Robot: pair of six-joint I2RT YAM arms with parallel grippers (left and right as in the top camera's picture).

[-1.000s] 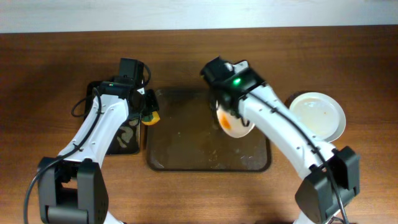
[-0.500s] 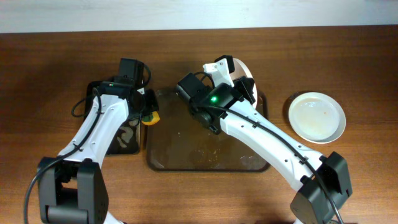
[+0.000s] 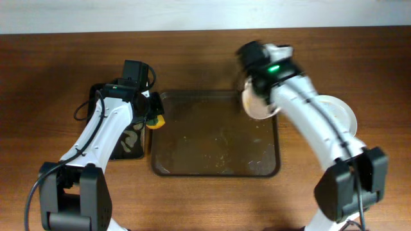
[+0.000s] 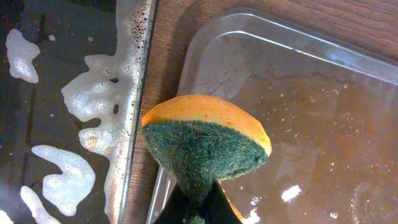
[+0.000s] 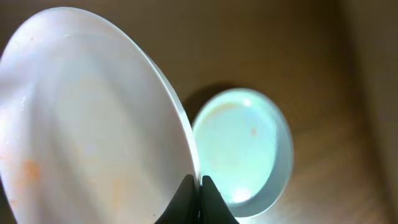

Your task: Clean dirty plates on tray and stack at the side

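Note:
My right gripper (image 3: 252, 90) is shut on the rim of a white plate (image 3: 255, 108) and holds it tilted on edge above the right end of the dark brown tray (image 3: 205, 144). In the right wrist view the fingertips (image 5: 200, 188) pinch this plate (image 5: 93, 124), which shows faint orange marks. A pale grey-green plate (image 5: 244, 149) lies on the table beyond it; it also shows in the overhead view (image 3: 340, 115), partly hidden by my arm. My left gripper (image 3: 153, 119) is shut on an orange-and-green sponge (image 4: 205, 143) over the tray's left rim (image 4: 205, 37).
A black sponge tray (image 3: 125, 142) with white foam (image 4: 93, 99) stands left of the brown tray. The brown tray's floor (image 4: 311, 137) is wet with sauce flecks. A cable lies at the far left of the sponge tray.
My right arm has swung the held plate from over the tray's back middle to its right end, toward the plate on the table. The left arm has not moved.

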